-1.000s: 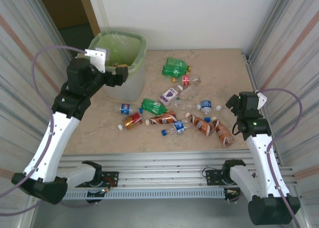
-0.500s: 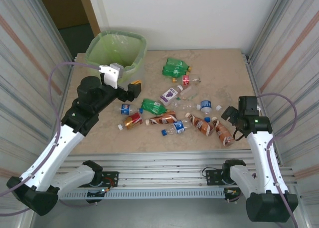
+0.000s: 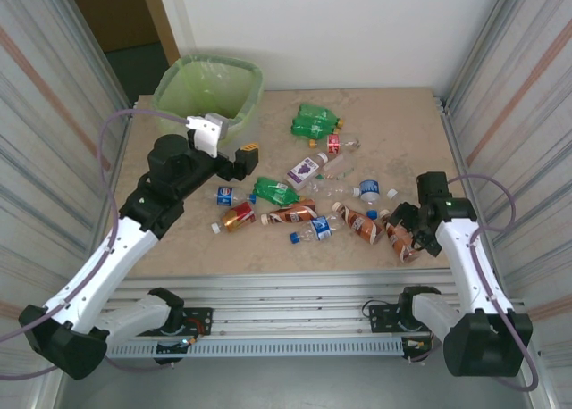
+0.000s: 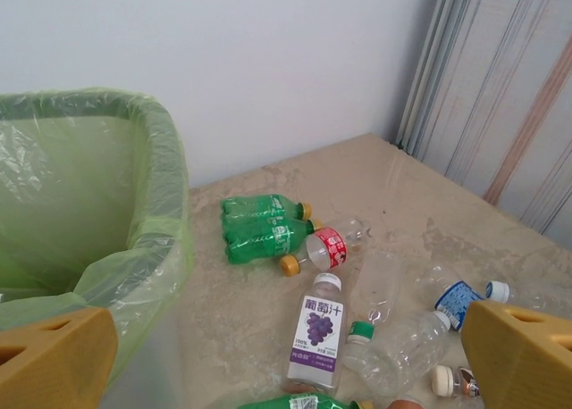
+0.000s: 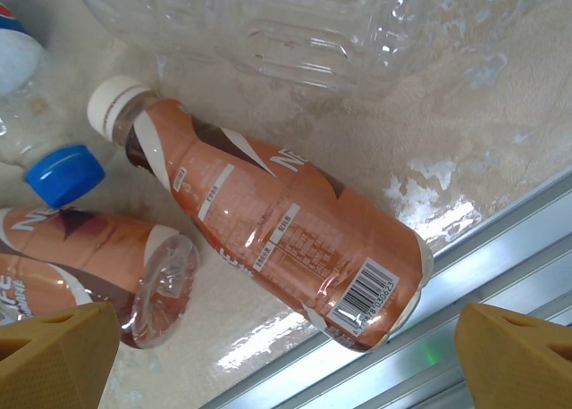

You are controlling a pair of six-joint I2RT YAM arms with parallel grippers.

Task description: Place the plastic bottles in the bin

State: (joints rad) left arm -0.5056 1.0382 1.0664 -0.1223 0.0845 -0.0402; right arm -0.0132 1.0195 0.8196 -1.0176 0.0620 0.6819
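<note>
Several crushed plastic bottles (image 3: 305,170) lie scattered across the middle of the table, green ones (image 3: 315,121) at the back and brown-labelled ones (image 3: 362,223) nearer me. The bin (image 3: 253,83), lined with a green bag, stands at the back left. My left gripper (image 3: 239,162) hangs open and holds nothing between the bin and the bottles; its wrist view has the bin's rim (image 4: 165,159) at left and a purple-labelled bottle (image 4: 320,333) below. My right gripper (image 3: 404,226) is open, low over a brown-labelled bottle (image 5: 277,235) with a white cap, which lies between its fingertips (image 5: 58,355) by the table's near edge.
The metal rail (image 5: 447,311) of the table's near edge runs just beside the brown bottle. A second brown bottle (image 5: 98,262) and a blue-capped one (image 5: 63,172) lie to its left. Corrugated walls (image 3: 523,79) close both sides.
My left arm has swung from over the bin down and right toward the bottles. My right gripper has dropped back and left to just above the brown bottle at the near right.
</note>
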